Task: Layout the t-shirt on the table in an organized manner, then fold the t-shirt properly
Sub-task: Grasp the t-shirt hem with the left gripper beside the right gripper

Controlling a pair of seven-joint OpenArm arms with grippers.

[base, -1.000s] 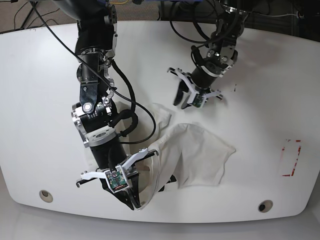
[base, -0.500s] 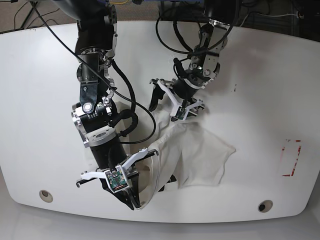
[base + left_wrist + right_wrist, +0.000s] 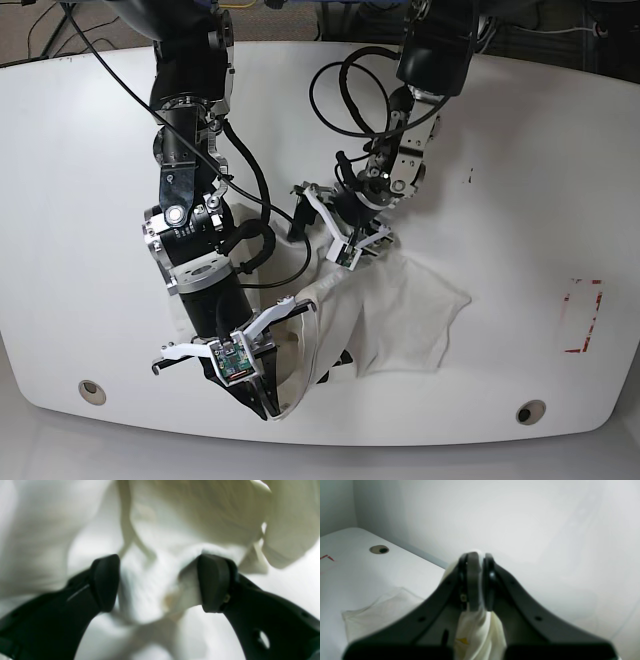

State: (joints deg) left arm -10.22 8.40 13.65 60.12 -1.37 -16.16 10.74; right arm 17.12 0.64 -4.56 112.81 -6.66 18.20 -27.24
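The left claw (image 3: pixel 157 582) is spread apart, a bunched fold of the shirt (image 3: pixel 175 530) directly between its 2 fingers; the right claw (image 3: pixel 476 580) is clamped on the shirt's near edge.

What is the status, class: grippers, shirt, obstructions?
Right gripper shut on the t-shirt. Left gripper open, straddling a fold. Shirt crumpled on the table. Nothing in the way.
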